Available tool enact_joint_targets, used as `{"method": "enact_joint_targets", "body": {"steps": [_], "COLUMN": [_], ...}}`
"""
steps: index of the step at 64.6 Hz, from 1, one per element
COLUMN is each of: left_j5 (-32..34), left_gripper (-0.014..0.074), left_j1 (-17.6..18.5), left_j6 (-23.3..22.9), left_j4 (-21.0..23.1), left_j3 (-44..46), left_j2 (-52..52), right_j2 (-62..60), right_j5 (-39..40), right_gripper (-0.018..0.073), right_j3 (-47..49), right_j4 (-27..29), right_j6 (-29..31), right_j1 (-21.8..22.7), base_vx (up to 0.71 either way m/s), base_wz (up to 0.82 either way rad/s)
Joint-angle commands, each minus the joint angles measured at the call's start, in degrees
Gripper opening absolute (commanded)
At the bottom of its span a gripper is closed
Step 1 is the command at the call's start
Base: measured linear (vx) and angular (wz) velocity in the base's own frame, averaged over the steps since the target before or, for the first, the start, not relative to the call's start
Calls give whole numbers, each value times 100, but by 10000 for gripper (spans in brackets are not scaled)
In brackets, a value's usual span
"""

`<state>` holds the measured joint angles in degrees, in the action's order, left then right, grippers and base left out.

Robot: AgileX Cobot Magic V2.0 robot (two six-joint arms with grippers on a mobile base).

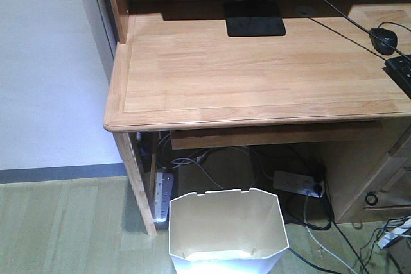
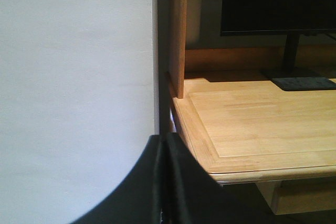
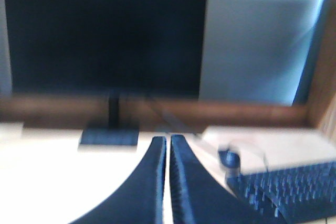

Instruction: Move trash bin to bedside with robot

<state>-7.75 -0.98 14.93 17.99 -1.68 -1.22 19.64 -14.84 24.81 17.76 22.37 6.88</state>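
The white trash bin [image 1: 226, 232] stands on the floor in front of the desk, at the bottom middle of the front view, its cream inside showing nothing in it. No arm or gripper shows in that view. In the left wrist view my left gripper [image 2: 165, 139] is shut, fingers pressed together, holding nothing, beside the desk's left corner and the white wall. In the blurred right wrist view my right gripper [image 3: 168, 140] is shut with only a hairline gap, holding nothing, above the desk and facing the monitor. The bedside is out of view.
A light wooden desk [image 1: 257, 75] carries a monitor [image 1: 254, 18], a mouse [image 1: 384, 40] and a keyboard [image 1: 401, 68]. Under it lie power strips [image 1: 164, 194] and tangled cables [image 1: 321, 222]. A white wall [image 1: 45, 62] closes the left; drawers [image 1: 379, 171] stand at the right.
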Motion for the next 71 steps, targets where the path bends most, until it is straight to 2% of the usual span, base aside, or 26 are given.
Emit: {"method": "enact_joint_targets", "body": {"steps": [1,18,37,44,54,61,71], "left_j5": [444,444,444,444,444,444,444], "left_gripper": [-6,-6,-6,-6,-6,-6,-6], "left_j1": [30,30,30,30,30,30,30], "left_j6": [-10,-10,-10,-10,-10,-10,-10], "left_j4": [57,57,57,57,57,57,57], "left_j3": [-117,-117,-117,-117,-117,-117,-117], "left_j2": [-43,-43,-43,-43,-43,-43,-43], "right_j2": [563,1243,1489,1589,1672,1672,1672], "right_j5": [-246,-268,-395,-466,-506,-510,-636], "right_gripper": [-3,-3,-1,29,150,300,493], "right_j3": [388,383,383,383,383,383,383], "right_j4": [60,55,406,484,490,549,262], "right_j6": [124,118,10,10,10,10,54], "right_j1": [29,29,29,29,22,8,-369], "base_vx": [0,0,0,0,0,0,0], "base_wz": [0,0,0,0,0,0,0]}}
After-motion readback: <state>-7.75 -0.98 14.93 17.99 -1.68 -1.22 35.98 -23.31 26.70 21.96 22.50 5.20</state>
